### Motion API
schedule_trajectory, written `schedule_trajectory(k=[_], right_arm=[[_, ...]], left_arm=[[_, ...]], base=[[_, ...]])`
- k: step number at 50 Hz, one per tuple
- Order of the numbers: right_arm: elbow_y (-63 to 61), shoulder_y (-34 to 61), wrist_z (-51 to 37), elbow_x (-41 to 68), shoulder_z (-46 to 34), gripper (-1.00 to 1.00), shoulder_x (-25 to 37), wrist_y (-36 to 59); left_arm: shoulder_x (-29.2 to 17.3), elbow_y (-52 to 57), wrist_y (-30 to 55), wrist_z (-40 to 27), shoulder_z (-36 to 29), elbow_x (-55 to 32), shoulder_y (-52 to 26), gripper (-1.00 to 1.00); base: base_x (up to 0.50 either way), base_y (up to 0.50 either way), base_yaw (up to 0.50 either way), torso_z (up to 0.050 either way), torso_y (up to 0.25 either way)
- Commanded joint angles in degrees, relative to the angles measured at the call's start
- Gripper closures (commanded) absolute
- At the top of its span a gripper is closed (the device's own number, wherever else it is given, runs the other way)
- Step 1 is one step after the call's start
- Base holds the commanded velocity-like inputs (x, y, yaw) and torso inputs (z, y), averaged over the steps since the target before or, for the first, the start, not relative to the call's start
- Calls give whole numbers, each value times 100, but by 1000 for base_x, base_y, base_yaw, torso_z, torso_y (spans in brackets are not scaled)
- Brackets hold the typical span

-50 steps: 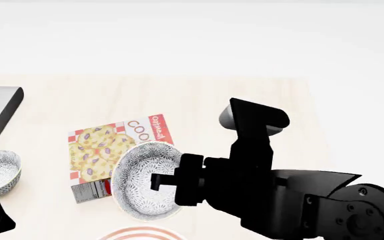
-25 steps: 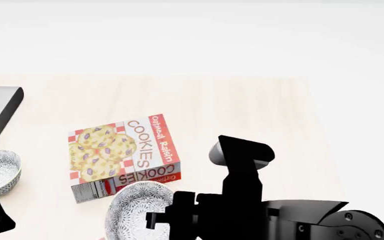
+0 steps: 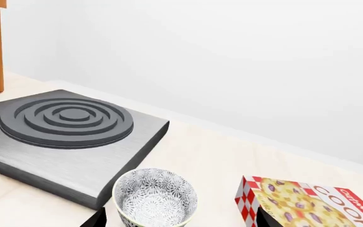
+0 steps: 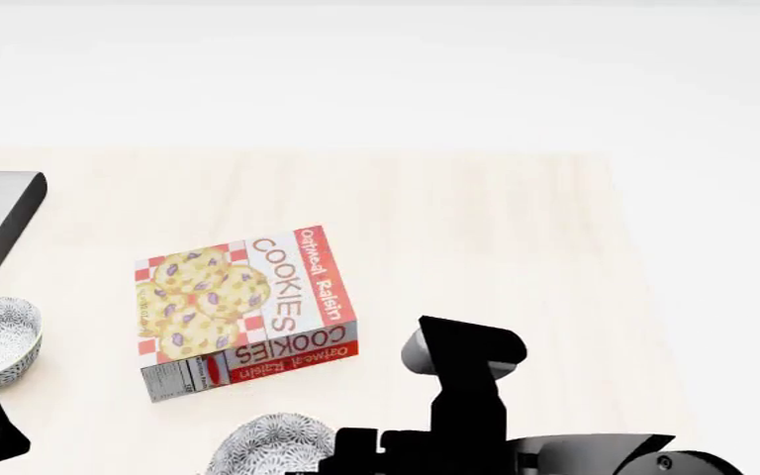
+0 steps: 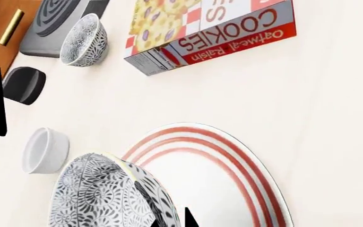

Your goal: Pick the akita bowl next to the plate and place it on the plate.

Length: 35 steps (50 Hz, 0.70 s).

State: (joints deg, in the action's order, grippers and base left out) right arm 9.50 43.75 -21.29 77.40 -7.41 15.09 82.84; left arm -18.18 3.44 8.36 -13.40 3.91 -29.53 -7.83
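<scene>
The right hand [image 5: 168, 217] is clamped on the rim of the tilted akita bowl [image 5: 102, 194], poised over the near edge of the plate [image 5: 232, 165].

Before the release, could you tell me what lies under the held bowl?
In the right wrist view the bowl, held by the right gripper, overlaps the plate's ringed edge. That rim section is hidden, and whether they touch cannot be told.
</scene>
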Motion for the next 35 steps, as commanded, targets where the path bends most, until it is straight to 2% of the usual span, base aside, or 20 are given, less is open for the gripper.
schedule_trajectory(k=[1,35], right_arm=[[-9,-105,144,59,-180,100,67,-107],[120,-136,814,-370,-990,100,120,-515]], left_arm=[[-17,40,26,-34,-12,-25,7,-100],[-46,-14,-33,-44,-48,-58,0,-100]], base=[[0,0,0,0,10],[0,0,0,0,0]])
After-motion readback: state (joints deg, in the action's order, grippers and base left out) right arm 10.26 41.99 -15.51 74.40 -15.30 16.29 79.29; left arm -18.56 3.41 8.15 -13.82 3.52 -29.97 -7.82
